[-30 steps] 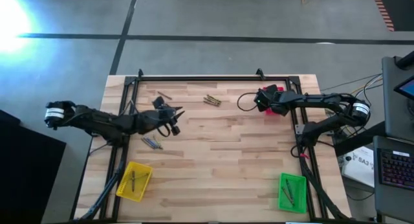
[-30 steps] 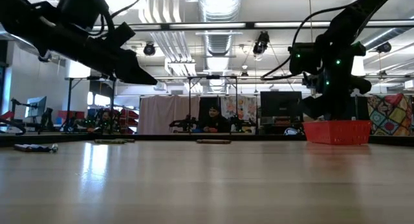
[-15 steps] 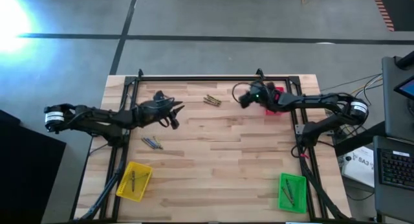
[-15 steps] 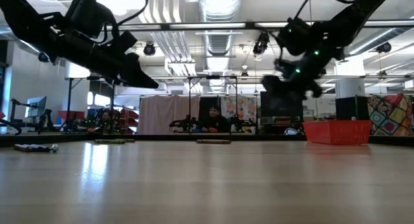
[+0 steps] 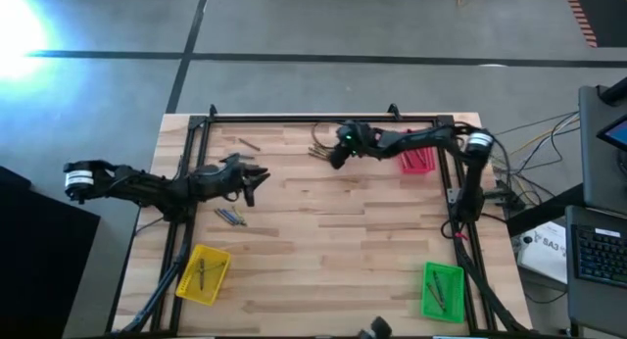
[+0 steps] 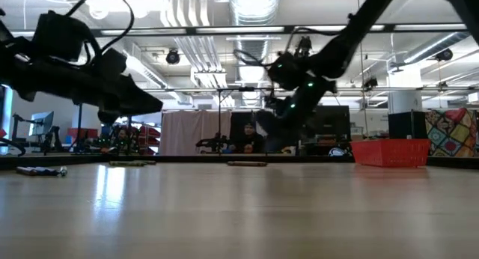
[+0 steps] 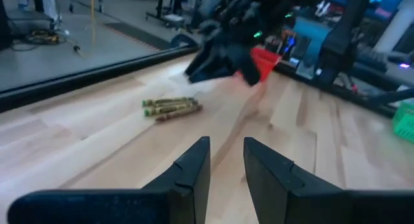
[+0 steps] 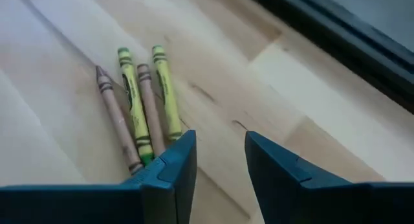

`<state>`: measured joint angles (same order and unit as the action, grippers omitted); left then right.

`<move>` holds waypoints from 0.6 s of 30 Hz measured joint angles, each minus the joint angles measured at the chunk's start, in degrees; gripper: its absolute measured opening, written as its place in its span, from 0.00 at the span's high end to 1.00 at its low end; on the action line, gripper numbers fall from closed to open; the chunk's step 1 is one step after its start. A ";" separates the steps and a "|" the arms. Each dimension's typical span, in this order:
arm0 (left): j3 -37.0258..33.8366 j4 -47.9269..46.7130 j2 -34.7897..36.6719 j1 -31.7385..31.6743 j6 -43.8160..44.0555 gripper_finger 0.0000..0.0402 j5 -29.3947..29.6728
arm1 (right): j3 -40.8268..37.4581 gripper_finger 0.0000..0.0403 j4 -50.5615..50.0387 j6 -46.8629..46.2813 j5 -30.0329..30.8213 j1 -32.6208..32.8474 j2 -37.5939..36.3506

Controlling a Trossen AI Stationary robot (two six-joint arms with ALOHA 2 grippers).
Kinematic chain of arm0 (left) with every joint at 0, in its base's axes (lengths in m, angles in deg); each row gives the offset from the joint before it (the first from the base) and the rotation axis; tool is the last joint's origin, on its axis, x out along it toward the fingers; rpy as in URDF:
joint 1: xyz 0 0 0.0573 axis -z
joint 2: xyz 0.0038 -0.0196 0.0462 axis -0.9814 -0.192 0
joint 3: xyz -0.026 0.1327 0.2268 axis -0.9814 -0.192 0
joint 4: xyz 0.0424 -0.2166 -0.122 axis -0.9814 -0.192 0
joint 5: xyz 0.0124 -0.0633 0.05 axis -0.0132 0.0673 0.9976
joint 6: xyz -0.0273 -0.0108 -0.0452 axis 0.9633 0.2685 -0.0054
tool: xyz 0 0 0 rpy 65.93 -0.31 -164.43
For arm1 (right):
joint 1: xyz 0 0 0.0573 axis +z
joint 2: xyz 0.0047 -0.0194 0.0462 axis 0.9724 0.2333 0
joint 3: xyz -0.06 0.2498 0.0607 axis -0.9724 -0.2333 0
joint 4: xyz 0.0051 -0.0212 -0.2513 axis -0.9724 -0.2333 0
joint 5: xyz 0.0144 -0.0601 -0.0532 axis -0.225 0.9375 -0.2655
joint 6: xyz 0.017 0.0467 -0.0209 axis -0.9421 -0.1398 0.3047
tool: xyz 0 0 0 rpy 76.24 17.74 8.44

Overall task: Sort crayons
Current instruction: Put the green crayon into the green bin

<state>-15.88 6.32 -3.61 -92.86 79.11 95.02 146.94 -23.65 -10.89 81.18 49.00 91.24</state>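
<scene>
A wooden table (image 5: 333, 251) seen from above, with two dark robot arms reaching in from either side. The right gripper (image 5: 335, 155) is stretched toward the far middle of the table and hangs just beside a small cluster of crayons (image 5: 319, 151) lying there. In the right wrist view that cluster (image 8: 137, 107) shows as four crayons side by side, two yellow-green and two brown, right in front of the gripper's fingers (image 8: 171, 169), which stand a narrow gap apart and hold nothing. The left gripper (image 5: 257, 174) hovers over the left half of the table; in the left wrist view its fingers (image 7: 194, 169) are slightly parted and empty, pointing across the wood toward the same cluster (image 7: 169, 108). A second small bunch of crayons (image 5: 230, 216), bluish, lies on the table near the left gripper, on the side toward the near edge. One single crayon (image 5: 251, 143) lies near the far left corner. A yellow tray (image 5: 203, 273) at the near left holds a few crayons, a green tray (image 5: 442, 290) at the near right holds a few more, and a red tray (image 5: 418, 160) sits by the far right edge, partly under the right arm. In the low view, a person (image 6: 246, 137) sits in the room well beyond the table.
</scene>
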 joint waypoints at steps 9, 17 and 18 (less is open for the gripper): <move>4.67 -10.89 -0.16 0.11 -2.68 0.81 -1.57 | 15.99 0.72 -14.65 2.90 -2.67 0.09 9.02; 4.86 -12.48 -0.31 0.11 -4.02 0.81 -1.55 | 18.04 0.77 -15.36 3.33 -6.67 0.12 10.98; 4.84 -12.45 -0.47 0.11 -4.20 0.81 -1.55 | 18.01 0.78 -15.44 3.31 -6.67 0.03 11.00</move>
<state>-11.04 -6.13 -4.07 -92.76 74.91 93.47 164.95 -39.09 -7.59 74.52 49.03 102.24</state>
